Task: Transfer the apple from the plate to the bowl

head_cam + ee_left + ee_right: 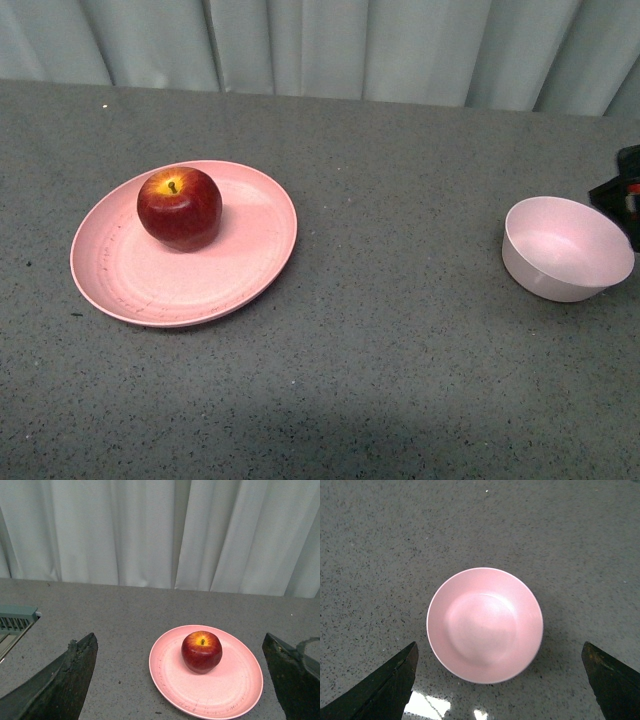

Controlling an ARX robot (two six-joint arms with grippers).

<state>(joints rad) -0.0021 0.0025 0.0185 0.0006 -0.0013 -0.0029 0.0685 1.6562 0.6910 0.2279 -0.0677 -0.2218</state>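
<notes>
A glossy dark red apple (180, 207) with a yellow patch at its stem sits upright near the middle of the wide salmon-pink plate (240, 260). The small pale pink bowl (565, 247) stands empty at the right of the table. In the left wrist view the apple (201, 651) rests on the plate (225, 690), beyond my left gripper (182, 680), which is open with nothing between its fingers. My right gripper (500, 680) is open above the empty bowl (485, 625). A dark piece of the right arm (622, 192) shows behind the bowl.
The grey speckled tabletop (400, 330) stretches between plate and bowl. A pale curtain (320, 45) hangs along the far edge. A grey slotted fixture (15, 620) sits at the table's side in the left wrist view.
</notes>
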